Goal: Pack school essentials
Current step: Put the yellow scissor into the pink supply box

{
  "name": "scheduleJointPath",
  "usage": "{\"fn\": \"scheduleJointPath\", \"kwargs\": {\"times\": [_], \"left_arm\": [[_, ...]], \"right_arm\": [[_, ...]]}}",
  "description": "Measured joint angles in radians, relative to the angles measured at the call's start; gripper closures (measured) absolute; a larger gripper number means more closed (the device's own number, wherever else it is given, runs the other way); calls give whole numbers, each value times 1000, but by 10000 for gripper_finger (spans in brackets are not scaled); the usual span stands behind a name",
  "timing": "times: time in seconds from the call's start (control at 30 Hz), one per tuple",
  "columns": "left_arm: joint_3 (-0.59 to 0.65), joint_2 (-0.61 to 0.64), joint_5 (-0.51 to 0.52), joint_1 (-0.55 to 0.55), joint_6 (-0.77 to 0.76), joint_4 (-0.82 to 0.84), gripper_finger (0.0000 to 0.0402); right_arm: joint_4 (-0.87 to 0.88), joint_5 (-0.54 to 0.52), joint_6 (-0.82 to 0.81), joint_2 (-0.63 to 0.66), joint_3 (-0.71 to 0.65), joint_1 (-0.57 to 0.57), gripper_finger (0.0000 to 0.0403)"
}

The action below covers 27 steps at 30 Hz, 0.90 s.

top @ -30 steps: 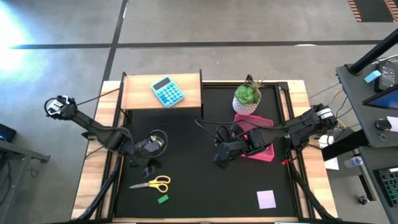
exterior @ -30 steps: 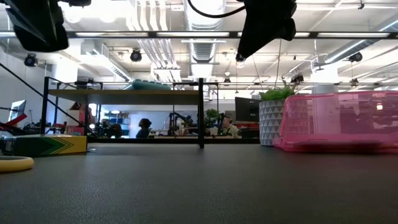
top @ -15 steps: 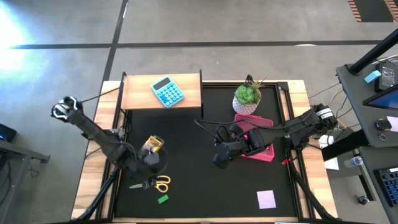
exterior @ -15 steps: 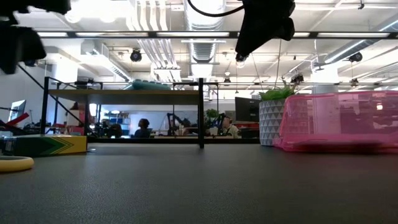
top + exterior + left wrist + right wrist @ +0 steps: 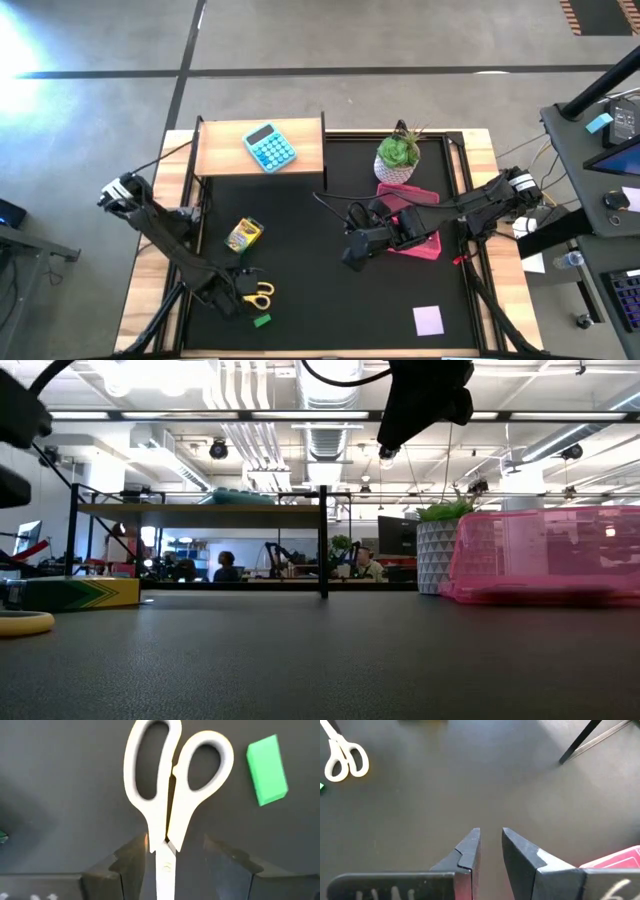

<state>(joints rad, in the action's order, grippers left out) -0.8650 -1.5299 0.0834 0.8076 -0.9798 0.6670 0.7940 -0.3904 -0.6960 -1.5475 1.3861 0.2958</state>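
The left pincer (image 5: 238,296) hangs low over the near left part of the black desk (image 5: 320,270), right above the scissors (image 5: 256,295). In the left wrist view its two fingers (image 5: 131,862) stand apart, one on each side of the scissors' (image 5: 170,805) blades just behind the handles; whether they touch the blades cannot be told. The scissors lie flat on the desk. A small green eraser (image 5: 262,320) lies just beside the handles, on the near side, apart from them.

The crayon box (image 5: 243,235) lies flat on the desk, farther back from the scissors and well apart from them. A lilac notepad (image 5: 428,320) lies near the front right corner, alone.

The right pincer (image 5: 355,252) waits over the middle of the desk, above the surface, its fingers (image 5: 470,851) a narrow gap apart with nothing between them. Just behind it, toward the right, stands a pink bin (image 5: 415,225); the arm covers most of it from above, and in the low view its translucent wall (image 5: 545,555) does not let the contents be made out.

A potted plant (image 5: 398,158) stands just behind the bin. A blue calculator (image 5: 270,147) lies on the raised wooden shelf (image 5: 225,145) at the back left.
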Motion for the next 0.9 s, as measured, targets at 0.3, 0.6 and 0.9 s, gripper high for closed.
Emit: {"fn": "scheduleJointPath", "kwargs": {"times": [0.3,0.6,0.9], "left_arm": [[5,-73,0,12,52,6,222],[4,-121,16,7,76,2,225],[10,-185,15,-1,76,-22,304]], "right_arm": [[0,0,0,0,0,0,335],[-6,0,0,0,0,0,335],[-23,0,0,0,0,0,335]]}}
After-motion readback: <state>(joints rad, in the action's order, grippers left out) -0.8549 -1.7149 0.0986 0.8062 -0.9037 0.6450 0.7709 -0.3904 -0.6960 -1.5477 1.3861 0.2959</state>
